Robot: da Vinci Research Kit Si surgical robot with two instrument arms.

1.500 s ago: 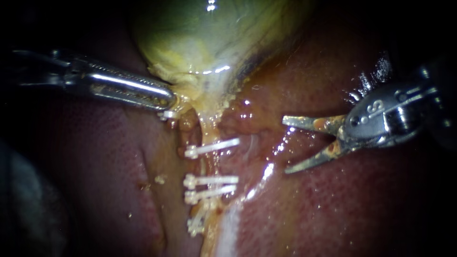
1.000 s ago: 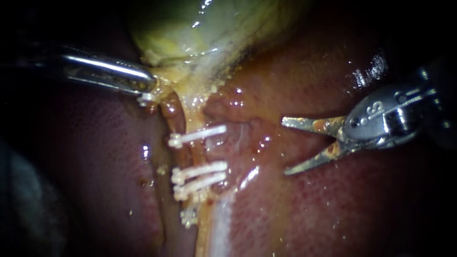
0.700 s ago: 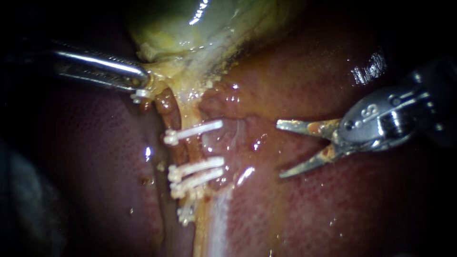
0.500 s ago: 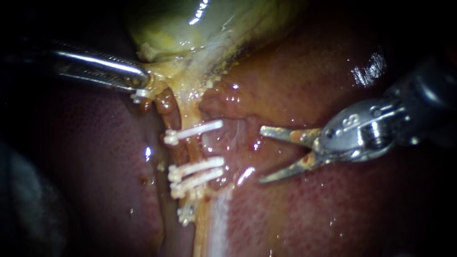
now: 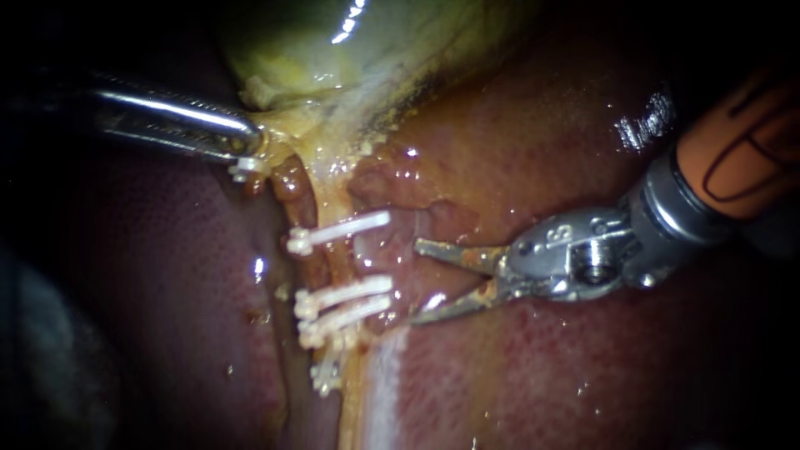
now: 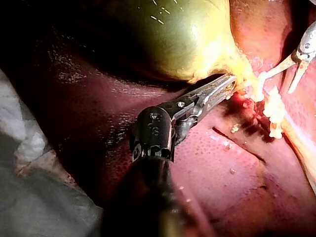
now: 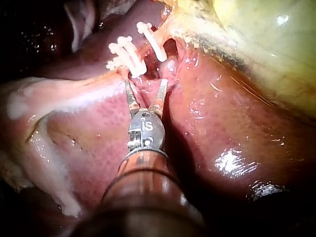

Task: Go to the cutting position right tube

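Observation:
My right instrument (image 5: pixel 417 283) comes in from the right with its two blades open. Their tips lie just right of the clipped tube (image 5: pixel 336 258), level with the gap between the upper white clip (image 5: pixel 337 231) and the lower pair of clips (image 5: pixel 346 302). In the right wrist view the open blades (image 7: pixel 146 84) stand just short of the clips (image 7: pixel 129 57). My left instrument (image 5: pixel 250 150) is shut on the yellowish tissue at the neck of the gallbladder (image 5: pixel 350 50) and holds it up and to the left. The left wrist view shows the same grip (image 6: pixel 228 85).
Dark red liver (image 5: pixel 583 367) surrounds the tube on both sides. A pale band of tissue (image 5: pixel 383 392) runs below the clips. Another white clip (image 5: pixel 325 375) sits lower on the stalk, and a small one (image 5: pixel 242 169) by the left jaws. Grey cloth (image 6: pixel 34 197) lies beside the liver.
The left instrument first drew the gallbladder's neck and the clipped tube left and upward, then held still. The right instrument has travelled left with blades open, up to the tube.

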